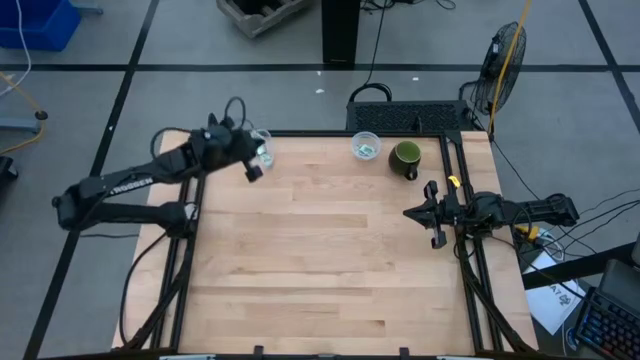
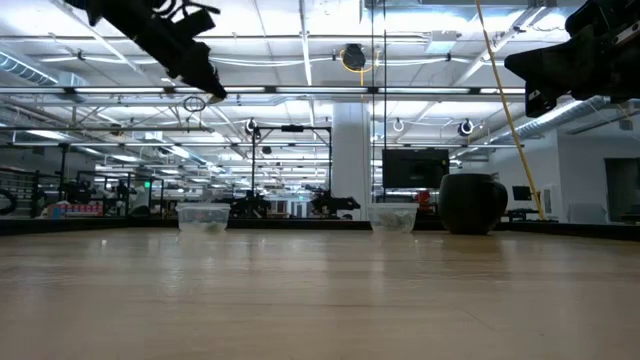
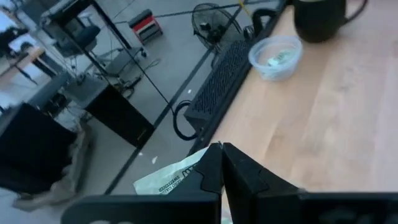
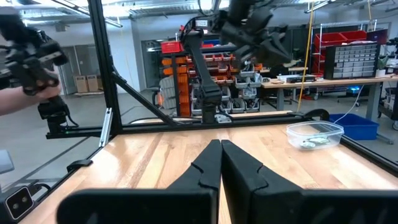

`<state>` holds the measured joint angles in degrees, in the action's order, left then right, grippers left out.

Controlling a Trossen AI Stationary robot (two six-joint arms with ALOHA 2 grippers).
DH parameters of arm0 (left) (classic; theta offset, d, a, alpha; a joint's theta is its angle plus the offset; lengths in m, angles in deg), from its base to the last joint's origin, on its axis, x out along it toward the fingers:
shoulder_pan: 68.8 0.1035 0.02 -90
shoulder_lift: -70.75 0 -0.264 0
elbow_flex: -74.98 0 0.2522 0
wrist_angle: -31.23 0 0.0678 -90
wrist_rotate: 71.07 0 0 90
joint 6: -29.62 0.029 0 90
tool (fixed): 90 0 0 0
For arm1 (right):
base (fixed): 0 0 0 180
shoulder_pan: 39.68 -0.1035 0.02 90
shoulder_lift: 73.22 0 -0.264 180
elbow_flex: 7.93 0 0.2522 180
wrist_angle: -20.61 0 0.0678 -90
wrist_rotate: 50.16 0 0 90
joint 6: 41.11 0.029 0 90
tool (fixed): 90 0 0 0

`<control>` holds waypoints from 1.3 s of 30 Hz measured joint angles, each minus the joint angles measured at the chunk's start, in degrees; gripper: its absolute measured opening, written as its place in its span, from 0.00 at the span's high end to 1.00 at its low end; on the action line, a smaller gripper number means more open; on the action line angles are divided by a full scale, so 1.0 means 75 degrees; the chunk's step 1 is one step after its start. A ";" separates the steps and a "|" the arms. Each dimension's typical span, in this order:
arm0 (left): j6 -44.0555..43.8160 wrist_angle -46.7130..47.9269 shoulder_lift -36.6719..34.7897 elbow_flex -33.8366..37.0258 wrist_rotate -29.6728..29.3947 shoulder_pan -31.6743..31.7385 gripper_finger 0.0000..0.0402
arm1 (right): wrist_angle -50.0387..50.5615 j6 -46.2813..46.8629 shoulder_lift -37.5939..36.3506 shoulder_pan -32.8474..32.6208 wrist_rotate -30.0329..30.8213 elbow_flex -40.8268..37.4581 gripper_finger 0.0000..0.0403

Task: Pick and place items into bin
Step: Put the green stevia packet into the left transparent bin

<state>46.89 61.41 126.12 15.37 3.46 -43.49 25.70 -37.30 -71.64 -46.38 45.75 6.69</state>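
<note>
Left gripper (image 1: 255,165): raised above the worktop's far-left corner, just beside the left clear container (image 1: 262,146); fingers pinched on a pale green-and-white packet (image 3: 166,178), seen in its wrist view.
Left clear container: at the far edge near the left corner; a few pale items show inside.
Second clear container (image 1: 366,146): at the far edge near its middle, holding pale green packets; just left of it the worktop (image 1: 320,260) is bare.
Dark green mug (image 1: 405,158): close to the right of that container.
Right gripper (image 1: 420,214): waiting over the right edge, fingers closed together, nothing between them.
Step in hand: judged as carrying one packet between containers; which container serves as the bin cannot be told.
Next move: calls for centring over the receiving rim, then releasing.
Writing: "TROSSEN" partly legible on the left arm (image 1: 130,185); small print on the packet, unreadable.
</note>
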 joint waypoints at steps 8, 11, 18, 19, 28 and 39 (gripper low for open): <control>-0.0454 -0.0565 0.0831 -0.0003 0.1393 0.1931 0.97 | -0.0003 0.0000 -0.0002 0.0003 0.0000 -0.0002 0.99; -0.0734 -0.0649 0.1348 0.0000 0.1452 0.2408 0.99 | -0.0003 0.0000 0.0000 0.0001 0.0000 -0.0001 0.99; -0.1190 -0.0812 0.2573 0.0000 0.1942 0.3140 0.98 | -0.0003 0.0000 0.0000 0.0003 0.0000 0.0000 0.99; -0.1251 -0.0799 0.2743 0.0000 0.1950 0.3220 0.99 | -0.0003 0.0000 -0.0003 0.0000 0.0000 0.0000 0.99; -0.1612 -0.0892 0.4011 0.0000 0.2379 0.3628 0.99 | -0.0003 0.0000 -0.0002 0.0002 0.0000 0.0000 0.99; -0.1688 -0.1249 0.5322 0.0000 0.2664 0.3639 0.99 | -0.0003 0.0000 -0.0001 0.0002 0.0000 0.0000 0.99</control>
<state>34.23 52.04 166.03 15.37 23.44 -16.20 25.68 -37.30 -71.64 -46.37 45.75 6.69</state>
